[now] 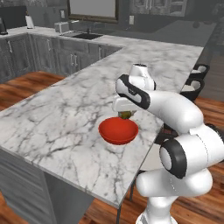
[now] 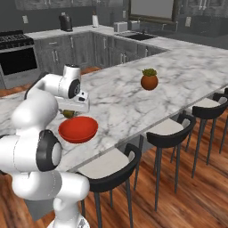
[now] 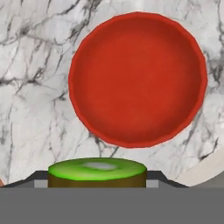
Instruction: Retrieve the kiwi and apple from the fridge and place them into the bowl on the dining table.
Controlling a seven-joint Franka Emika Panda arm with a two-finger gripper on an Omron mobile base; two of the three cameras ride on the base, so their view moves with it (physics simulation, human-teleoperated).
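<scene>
My gripper (image 1: pixel 126 113) is shut on the kiwi (image 1: pixel 126 115), an olive-green fruit with a cut bright green face (image 3: pixel 97 170). It hangs a little above the near edge of the red bowl (image 1: pixel 118 131). In the hand view the bowl (image 3: pixel 138 78) lies below and ahead with nothing inside it. The bowl (image 2: pixel 78 129) rests near the stool-side edge of the marble dining table (image 1: pixel 61 113). From the right base view the kiwi (image 2: pixel 68 113) peeks out under the hand. The apple and the fridge are out of view.
A potted plant in a brown round pot (image 2: pixel 149 80) stands farther along the table. Black stools (image 2: pixel 168 130) line the table's edge beside the robot. Dark cabinets with a sink (image 1: pixel 86 36) and a stove (image 2: pixel 18 53) run along the back wall.
</scene>
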